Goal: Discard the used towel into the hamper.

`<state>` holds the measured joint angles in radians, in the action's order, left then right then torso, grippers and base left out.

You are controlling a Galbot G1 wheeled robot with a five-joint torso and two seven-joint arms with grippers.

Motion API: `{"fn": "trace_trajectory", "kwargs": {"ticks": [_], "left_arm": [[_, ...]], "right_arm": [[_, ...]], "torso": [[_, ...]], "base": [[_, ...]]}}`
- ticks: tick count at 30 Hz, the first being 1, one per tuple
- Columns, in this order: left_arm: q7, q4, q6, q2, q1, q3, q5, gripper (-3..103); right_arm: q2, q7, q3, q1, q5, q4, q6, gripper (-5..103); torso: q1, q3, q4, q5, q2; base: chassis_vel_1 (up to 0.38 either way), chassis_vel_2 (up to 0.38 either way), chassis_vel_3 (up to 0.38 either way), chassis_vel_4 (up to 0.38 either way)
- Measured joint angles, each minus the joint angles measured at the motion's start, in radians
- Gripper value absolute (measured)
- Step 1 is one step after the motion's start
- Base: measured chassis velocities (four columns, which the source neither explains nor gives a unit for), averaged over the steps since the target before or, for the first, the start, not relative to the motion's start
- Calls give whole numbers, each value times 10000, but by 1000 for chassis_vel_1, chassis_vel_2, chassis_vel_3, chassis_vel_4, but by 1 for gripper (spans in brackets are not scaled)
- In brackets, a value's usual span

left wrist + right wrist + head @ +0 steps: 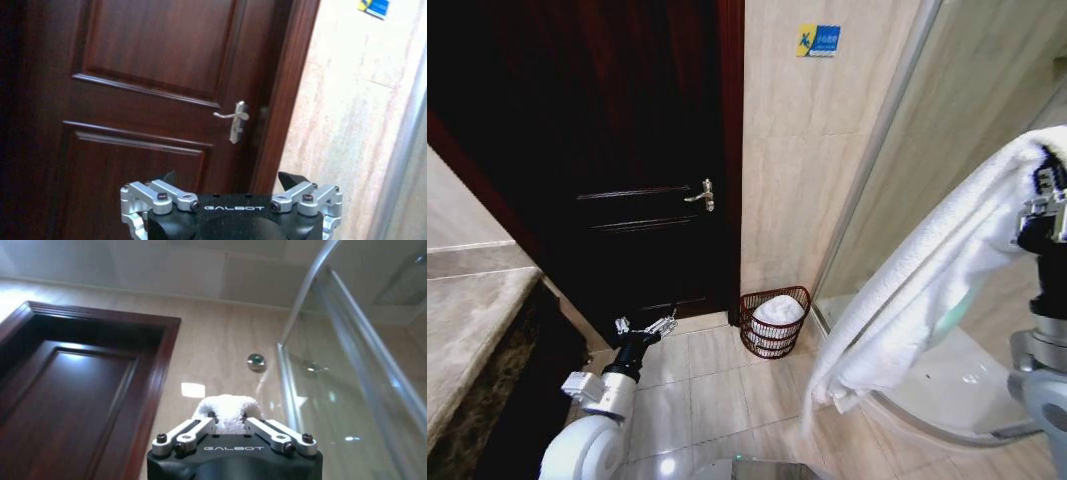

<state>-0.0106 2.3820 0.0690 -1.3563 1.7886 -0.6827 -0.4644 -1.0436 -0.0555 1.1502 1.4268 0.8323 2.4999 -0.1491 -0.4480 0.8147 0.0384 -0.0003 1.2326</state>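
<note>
A long white towel (927,290) hangs down from my right gripper (1042,190), held high at the right in front of the glass shower. In the right wrist view the right gripper (227,421) is shut on a bunched fold of the towel (227,407). The hamper (749,322), a small dark reddish wire basket, stands on the floor against the tiled wall beside the door, with another white cloth (779,310) inside it. My left gripper (645,328) hangs low at the left, open and holding nothing, pointing toward the door. In the left wrist view the left gripper (230,181) is spread wide.
A dark wooden door (627,150) with a metal lever handle (701,195) is shut at the back. A stone counter (467,330) runs along the left. The curved glass shower enclosure (907,120) and its white tray (947,385) are at the right. Beige floor tiles (717,400) lie between.
</note>
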Motion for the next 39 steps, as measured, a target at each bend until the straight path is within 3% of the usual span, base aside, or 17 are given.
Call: {"fn": "trace_trajectory", "kwargs": {"ticks": [21, 39], "left_arm": [[0, 0, 0, 1, 0, -2, 0, 100], [0, 0, 0, 0, 0, -2, 0, 100]], "right_arm": [[170, -4, -413, -333, -44, 0, -304, 7], [287, 309, -1197, -1309, -540, 1, 256, 7]], "torso": [[0, 0, 0, 3, 0], [1, -1, 0, 2, 0]], "base": [[51, 51, 48, 44], [0, 0, 0, 0]]}}
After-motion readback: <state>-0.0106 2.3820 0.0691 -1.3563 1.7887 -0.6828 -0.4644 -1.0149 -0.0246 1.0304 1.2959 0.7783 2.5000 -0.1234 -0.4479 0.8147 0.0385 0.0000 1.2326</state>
